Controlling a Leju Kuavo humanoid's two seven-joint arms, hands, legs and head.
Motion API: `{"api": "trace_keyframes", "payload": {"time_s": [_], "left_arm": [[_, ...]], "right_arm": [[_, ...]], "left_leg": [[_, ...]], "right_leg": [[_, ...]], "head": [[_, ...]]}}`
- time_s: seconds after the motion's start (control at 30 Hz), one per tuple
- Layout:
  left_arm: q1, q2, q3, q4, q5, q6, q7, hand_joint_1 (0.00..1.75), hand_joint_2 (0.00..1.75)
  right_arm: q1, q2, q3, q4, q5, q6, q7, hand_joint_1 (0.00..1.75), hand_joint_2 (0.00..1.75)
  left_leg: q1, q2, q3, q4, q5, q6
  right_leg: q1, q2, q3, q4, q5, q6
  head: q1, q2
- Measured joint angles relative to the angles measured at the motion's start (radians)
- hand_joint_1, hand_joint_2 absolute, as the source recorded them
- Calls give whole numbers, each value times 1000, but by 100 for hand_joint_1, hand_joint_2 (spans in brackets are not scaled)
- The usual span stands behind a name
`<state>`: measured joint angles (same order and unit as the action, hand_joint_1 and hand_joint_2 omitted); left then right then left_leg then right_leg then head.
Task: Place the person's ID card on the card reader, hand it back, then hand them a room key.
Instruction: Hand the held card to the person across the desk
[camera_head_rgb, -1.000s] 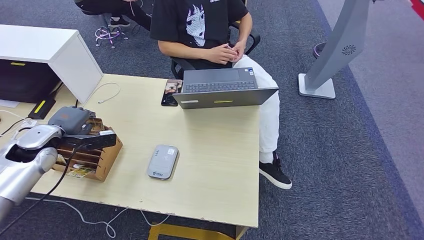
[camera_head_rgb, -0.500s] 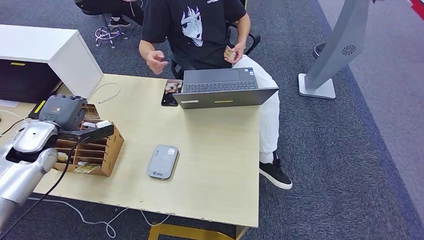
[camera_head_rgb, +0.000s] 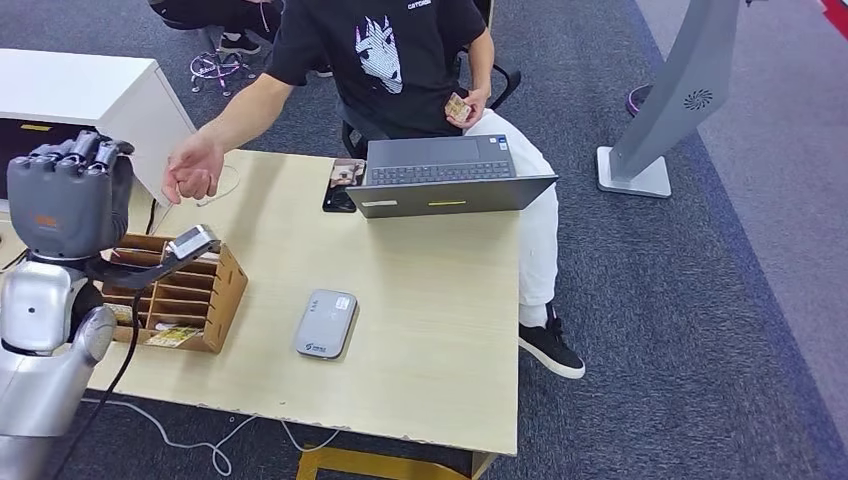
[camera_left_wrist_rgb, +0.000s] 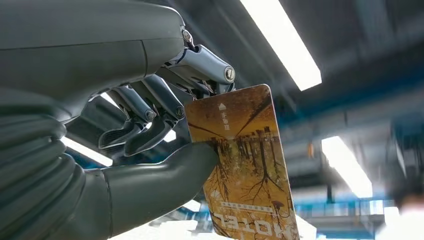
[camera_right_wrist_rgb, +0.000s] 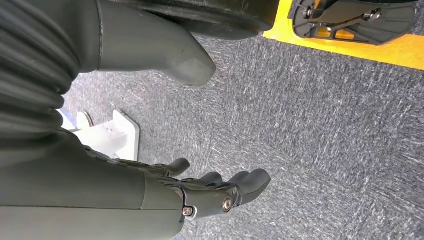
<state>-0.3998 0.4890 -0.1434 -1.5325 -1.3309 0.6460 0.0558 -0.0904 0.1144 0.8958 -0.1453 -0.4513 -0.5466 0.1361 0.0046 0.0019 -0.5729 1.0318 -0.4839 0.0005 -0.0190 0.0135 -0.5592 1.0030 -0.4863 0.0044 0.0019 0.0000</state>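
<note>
My left hand (camera_head_rgb: 70, 200) is raised above the cardboard card box (camera_head_rgb: 212, 310) at the table's left and pinches a room key card (camera_head_rgb: 191, 242) between thumb and fingers. Up close, the key card (camera_left_wrist_rgb: 240, 165) is orange-brown with a tree picture and the word HOTEL. The seated person reaches an open hand (camera_head_rgb: 193, 170) over the table toward it, a short gap away. Their other hand holds the ID card (camera_head_rgb: 458, 106) near their lap. The grey card reader (camera_head_rgb: 326, 323) lies bare on the table. My right hand (camera_right_wrist_rgb: 200, 192) hangs over carpet with fingers apart, holding nothing.
An open laptop (camera_head_rgb: 445, 176) and a dark phone (camera_head_rgb: 343, 185) sit at the table's far edge. A white cabinet (camera_head_rgb: 100, 100) stands at the far left. A cable (camera_head_rgb: 215, 185) lies near the person's hand. A grey stand (camera_head_rgb: 670, 110) rises on the carpet to the right.
My left hand has lifted from the box and turned upward with the key card. The person has stretched one arm out over the table toward it, keeping the ID card in the other hand.
</note>
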Motion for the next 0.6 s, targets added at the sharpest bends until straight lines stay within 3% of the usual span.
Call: {"api": "trace_keyframes", "payload": {"time_s": [0.27, 0.6], "left_arm": [[45, -85, 114, -77, -97, 46, -42, 175, 175], [-66, -103, 170, 225, -139, 42, 7, 175, 175]], "right_arm": [[0, 0, 16, 0, 10, -3, 7, 0, 175], [-3, 0, 36, 0, 16, -7, 14, 0, 175]], "left_leg": [[1, -1, 0, 0, 1, 0], [1, -1, 0, 0, 3, -1]], "right_leg": [[0, 0, 0, 0, 1, 0], [1, -1, 0, 1, 3, -2]], "head": [[0, 0], [0, 0]]}}
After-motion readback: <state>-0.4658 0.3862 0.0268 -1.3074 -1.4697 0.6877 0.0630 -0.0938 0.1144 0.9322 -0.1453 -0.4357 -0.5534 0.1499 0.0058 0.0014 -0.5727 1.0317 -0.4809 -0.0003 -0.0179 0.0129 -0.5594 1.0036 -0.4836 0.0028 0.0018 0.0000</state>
